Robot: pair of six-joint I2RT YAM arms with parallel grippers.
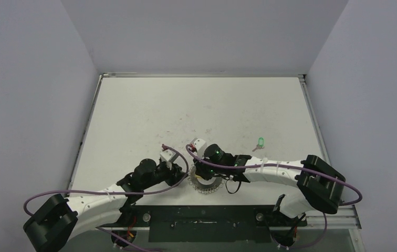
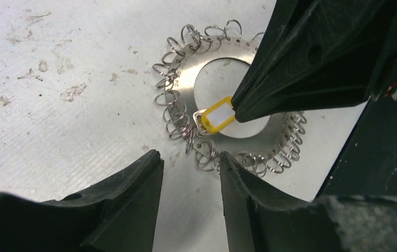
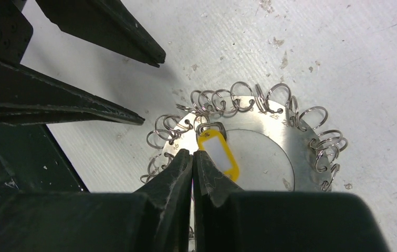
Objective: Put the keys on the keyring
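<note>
The keyring [image 3: 297, 144] lies flat on the white table [image 1: 133, 115]. In the top view it sits at about 6 o'clock on the tabletop, close to the near edge and between the two arms. It is a silvery disc with an open centre, fringed all round with small wire loops [image 3: 241, 94]. A few tiny stamped marks sit beside the holes (too small to read).

The yellow key [image 2: 218, 114] shows as a yellow plastic head with a plain white insert. It rests over the ring's opening. Its small metal clip end meets the inner rim at about 7 o'clock in the left wrist view, right among the loops there. Whether the clip is threaded through a loop cannot be told.

The right gripper [image 3: 192, 153] is closed tight, tips together. They are close to the yellow head, and nothing shows between them. In the left wrist view it reaches in from 2 o'clock and its tip covers the head's far end.

The left gripper [image 2: 190, 157] stands roughly half open and holds nothing. In its own view its tips sit just outside the fringe at the ring's 6 o'clock.

The green key [image 1: 261, 141] lies alone on the table at about 2 o'clock from the ring — well apart from both grippers.
</note>
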